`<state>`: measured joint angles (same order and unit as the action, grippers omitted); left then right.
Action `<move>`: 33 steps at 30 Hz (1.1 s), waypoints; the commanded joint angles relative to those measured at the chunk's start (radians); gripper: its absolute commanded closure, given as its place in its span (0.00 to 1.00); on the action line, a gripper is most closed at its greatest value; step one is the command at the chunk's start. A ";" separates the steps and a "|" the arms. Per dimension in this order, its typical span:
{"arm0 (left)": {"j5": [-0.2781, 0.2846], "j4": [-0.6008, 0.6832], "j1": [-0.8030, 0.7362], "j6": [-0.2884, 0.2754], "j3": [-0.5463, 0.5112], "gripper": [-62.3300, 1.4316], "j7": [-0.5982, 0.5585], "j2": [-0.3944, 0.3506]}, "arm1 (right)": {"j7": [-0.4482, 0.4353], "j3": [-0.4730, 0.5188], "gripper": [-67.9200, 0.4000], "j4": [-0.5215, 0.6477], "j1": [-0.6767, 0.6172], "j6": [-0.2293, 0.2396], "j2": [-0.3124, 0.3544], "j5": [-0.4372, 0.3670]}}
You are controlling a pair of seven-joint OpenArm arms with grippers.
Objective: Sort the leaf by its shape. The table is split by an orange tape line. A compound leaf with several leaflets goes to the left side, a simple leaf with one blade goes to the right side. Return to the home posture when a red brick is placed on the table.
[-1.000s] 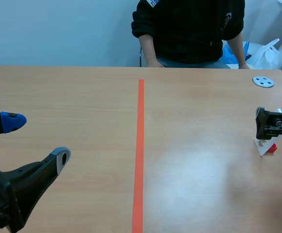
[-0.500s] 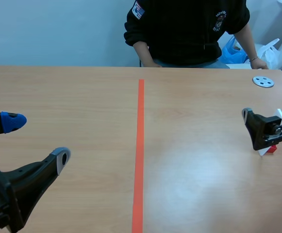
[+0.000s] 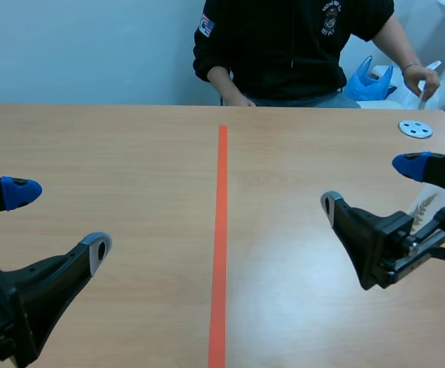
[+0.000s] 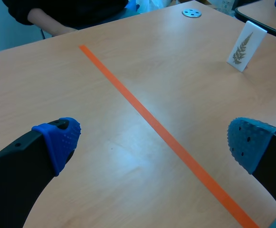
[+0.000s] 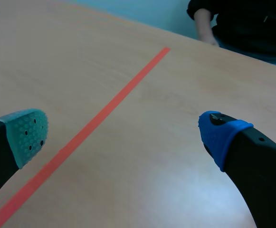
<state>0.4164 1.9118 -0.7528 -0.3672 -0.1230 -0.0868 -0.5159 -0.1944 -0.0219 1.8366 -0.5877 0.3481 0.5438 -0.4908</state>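
A broad table of pale wood grain fills most of the view, its far edge running straight across under a plain light-blue wall. 1 orange tape line splits the tabletop from far edge to near edge. Soft overhead light leaves a dull white sheen on the wood right of the line. A person in a dark top sits behind the far edge. Beyond the far right corner lie 2 bags, a blue bag and a white bag. A small grey disc with holes rests near that corner.
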 commanded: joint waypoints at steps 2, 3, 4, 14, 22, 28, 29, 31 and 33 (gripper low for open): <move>0.006 0.011 0.003 0.005 -0.001 0.00 -0.018 0.000 | 0.016 0.003 0.00 0.043 -0.020 -0.004 0.015 -0.011; 0.006 0.011 0.003 0.005 -0.001 0.00 -0.018 0.000 | 0.021 0.003 0.00 0.059 -0.032 -0.004 0.015 -0.011; 0.006 0.011 0.003 0.005 -0.001 0.00 -0.018 0.000 | 0.023 0.003 0.00 0.070 -0.043 -0.004 0.013 -0.011; 0.006 0.011 0.003 0.005 -0.001 0.00 -0.018 0.000 | 0.027 0.003 0.00 0.080 -0.055 -0.016 -0.011 -0.011; 0.006 0.011 0.003 0.005 -0.001 0.00 -0.018 0.000 | 0.025 0.003 0.00 0.080 -0.048 -0.015 -0.018 -0.011; 0.006 0.011 0.003 0.005 -0.001 0.00 -0.018 0.000 | 0.025 0.003 0.00 0.080 -0.047 -0.015 -0.018 -0.011; 0.006 0.011 0.003 0.005 -0.001 0.00 -0.018 0.000 | 0.025 0.003 0.00 0.080 -0.047 -0.015 -0.018 -0.011; 0.006 0.011 0.003 0.005 -0.001 0.00 -0.018 0.000 | 0.025 0.003 0.00 0.080 -0.047 -0.015 -0.018 -0.011; 0.006 0.011 0.003 0.005 -0.001 0.00 -0.018 0.000 | 0.025 0.003 0.00 0.080 -0.047 -0.015 -0.018 -0.011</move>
<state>0.4164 1.9118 -0.7528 -0.3672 -0.1230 -0.0868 -0.5156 -0.1520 -0.0219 1.9175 -0.6460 0.3332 0.5228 -0.4908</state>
